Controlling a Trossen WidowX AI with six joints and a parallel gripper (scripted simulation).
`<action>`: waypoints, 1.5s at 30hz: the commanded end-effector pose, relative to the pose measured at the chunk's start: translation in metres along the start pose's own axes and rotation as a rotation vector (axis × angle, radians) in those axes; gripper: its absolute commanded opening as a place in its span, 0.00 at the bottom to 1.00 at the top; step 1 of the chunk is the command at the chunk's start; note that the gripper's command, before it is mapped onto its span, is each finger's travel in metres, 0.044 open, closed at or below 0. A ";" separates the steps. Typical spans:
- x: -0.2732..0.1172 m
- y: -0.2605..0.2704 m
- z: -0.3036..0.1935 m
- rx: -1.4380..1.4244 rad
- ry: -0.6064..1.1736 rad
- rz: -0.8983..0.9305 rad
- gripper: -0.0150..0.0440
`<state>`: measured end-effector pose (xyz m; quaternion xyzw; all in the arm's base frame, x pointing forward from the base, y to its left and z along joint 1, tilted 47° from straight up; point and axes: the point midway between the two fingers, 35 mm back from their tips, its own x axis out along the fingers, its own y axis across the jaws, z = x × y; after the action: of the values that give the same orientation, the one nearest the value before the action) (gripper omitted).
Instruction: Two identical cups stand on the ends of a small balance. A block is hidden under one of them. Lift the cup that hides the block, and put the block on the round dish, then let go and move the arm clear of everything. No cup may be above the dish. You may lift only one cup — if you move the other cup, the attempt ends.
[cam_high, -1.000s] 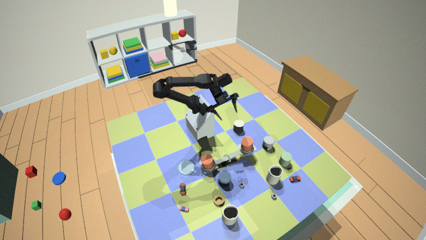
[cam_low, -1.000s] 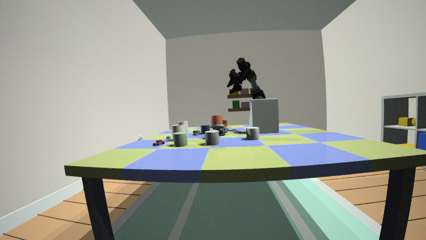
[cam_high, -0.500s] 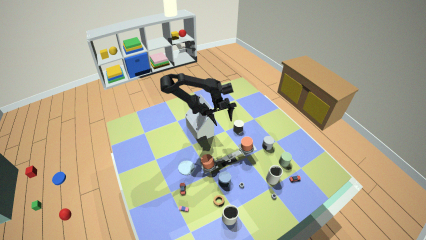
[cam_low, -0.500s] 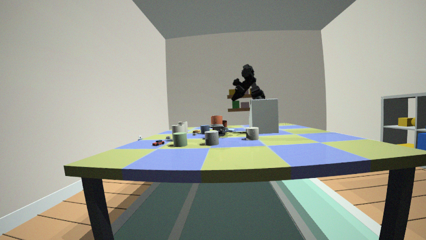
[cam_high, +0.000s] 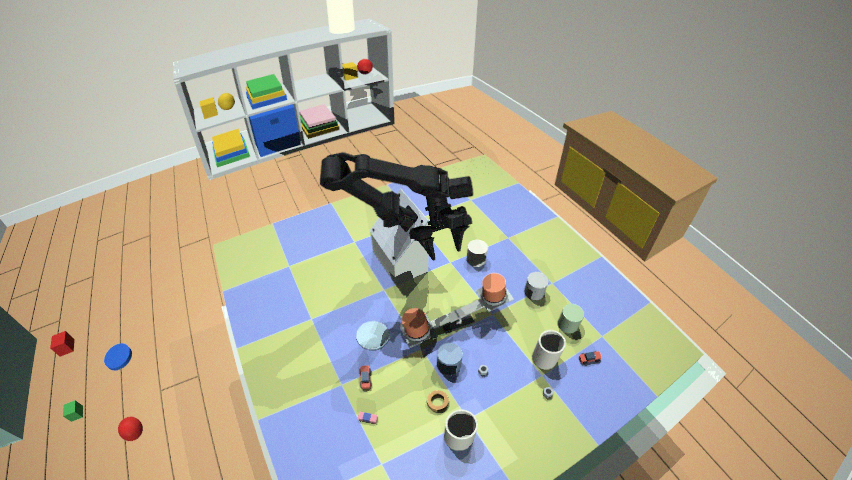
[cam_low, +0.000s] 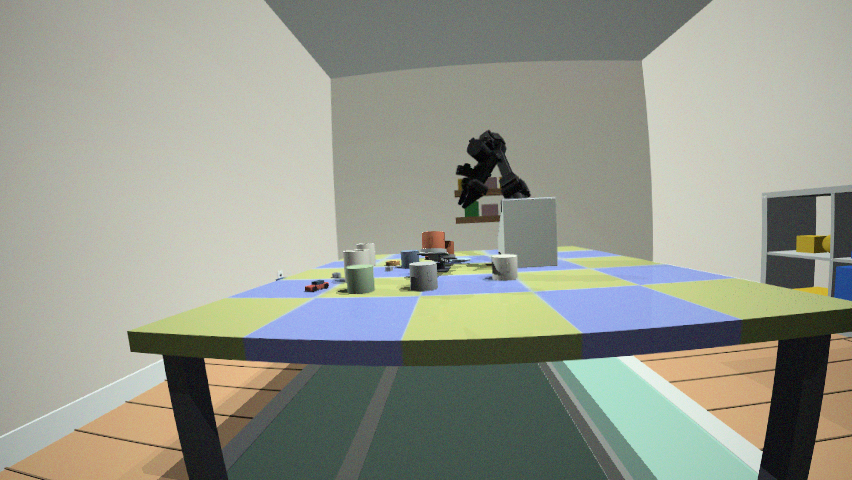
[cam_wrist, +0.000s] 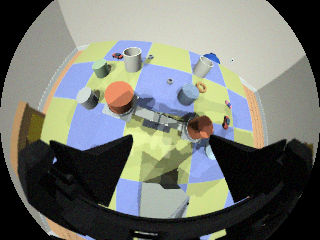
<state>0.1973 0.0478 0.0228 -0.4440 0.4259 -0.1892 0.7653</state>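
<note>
1. The block is out of sight; the views cannot tell which orange cup covers it.
2. Both orange cups stand on the balance (cam_high: 456, 317) (cam_low: 440, 261) (cam_wrist: 159, 118): the cabinet-side cup (cam_high: 494, 288) (cam_low: 433, 240) (cam_wrist: 119, 97) on its raised end, the dish-side cup (cam_high: 415, 323) (cam_low: 450, 246) (cam_wrist: 200, 127) on its lower end.
3. The round dish (cam_high: 372, 335) (cam_low: 462, 259) (cam_wrist: 210, 151) lies just beside the lower end, toward the desk (cam_high: 298, 417) (cam_low: 488, 321) (cam_wrist: 100, 135) edge opposite the cabinet (cam_high: 643, 155) (cam_wrist: 22, 125). No cup is above it.
4. The pincer (cam_high: 445, 252) (cam_low: 463, 205) (cam_wrist: 172, 139) hangs above the desk, spread wide, nothing between its fingers.
5. The arm's pale pedestal (cam_high: 393, 250) (cam_low: 528, 232) (cam_wrist: 160, 200) stands near the shelf-side edge.
6. Grey (cam_high: 536, 285) (cam_low: 423, 276) (cam_wrist: 87, 98) and green cylinders (cam_high: 571, 318) (cam_low: 360, 279) (cam_wrist: 101, 68) stand between the balance and the cabinet-side edge.
7. A blue cylinder (cam_high: 449, 359) (cam_low: 409, 258) (cam_wrist: 188, 94) stands near the balance, on the side away from the pedestal.
</note>
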 end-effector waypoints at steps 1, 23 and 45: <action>0.010 -0.006 0.004 -0.114 0.068 0.015 1.00; 0.078 -0.064 0.013 -0.741 0.334 0.254 1.00; 0.138 -0.133 -0.009 -1.240 0.365 0.528 1.00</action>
<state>0.2790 -0.1159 0.0650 -0.6399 0.6727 0.1959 0.3156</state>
